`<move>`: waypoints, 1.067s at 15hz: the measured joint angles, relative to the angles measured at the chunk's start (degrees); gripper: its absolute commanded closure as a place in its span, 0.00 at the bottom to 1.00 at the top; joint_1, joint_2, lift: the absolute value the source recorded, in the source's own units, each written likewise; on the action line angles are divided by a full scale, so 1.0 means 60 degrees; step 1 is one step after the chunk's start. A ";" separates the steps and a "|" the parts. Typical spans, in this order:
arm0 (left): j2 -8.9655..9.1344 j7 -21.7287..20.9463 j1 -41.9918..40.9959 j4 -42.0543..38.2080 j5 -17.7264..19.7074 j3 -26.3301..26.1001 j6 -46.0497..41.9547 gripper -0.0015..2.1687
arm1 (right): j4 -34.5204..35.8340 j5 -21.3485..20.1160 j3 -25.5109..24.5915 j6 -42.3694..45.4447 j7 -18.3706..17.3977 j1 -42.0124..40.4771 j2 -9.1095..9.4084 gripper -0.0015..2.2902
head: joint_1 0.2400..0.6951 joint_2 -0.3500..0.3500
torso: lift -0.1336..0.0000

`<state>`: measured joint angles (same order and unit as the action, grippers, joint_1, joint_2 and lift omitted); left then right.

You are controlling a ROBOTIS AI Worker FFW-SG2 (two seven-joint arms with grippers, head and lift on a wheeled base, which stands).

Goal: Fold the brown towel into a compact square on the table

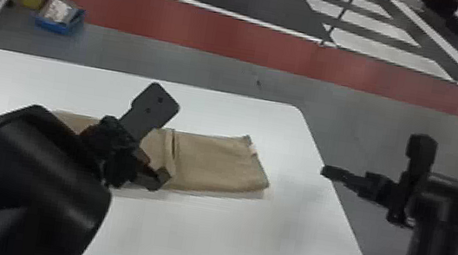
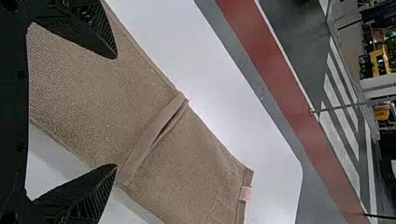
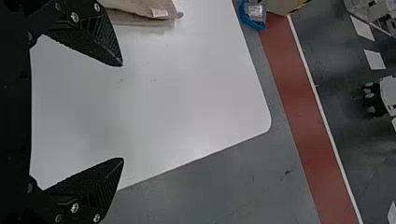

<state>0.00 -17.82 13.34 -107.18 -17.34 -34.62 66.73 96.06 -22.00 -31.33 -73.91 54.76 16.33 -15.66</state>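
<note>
Here's the brown towel (image 1: 213, 164), lying flat on the white desk (image 1: 224, 234) as a long, narrow strip, its left portion partly behind the left arm. A raised hem (image 2: 144, 144) cuts right across it, a dark slit showing alongside. Over at the right end, a small pale label (image 2: 245, 193) sits on the edge, and the far corner pokes up to a little point. The left tool (image 1: 163, 136) hangs above the strip, fingers wide apart, gripping nothing. And the right tool (image 1: 373, 156)? Spread and empty too, well apart from the cloth, to its right.
</note>
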 measured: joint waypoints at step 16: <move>0.0001 -0.1956 -0.2313 -0.1543 0.1146 0.6404 -0.1618 0.01 | 0.0223 0.1455 0.4796 -0.2430 -0.2391 0.1220 0.2191 0.08 | 1.00 0.50 | 0.07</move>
<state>0.00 -29.55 -0.54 -116.44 -10.46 3.81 57.02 97.40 -13.27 -2.55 -88.49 40.41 23.64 -2.51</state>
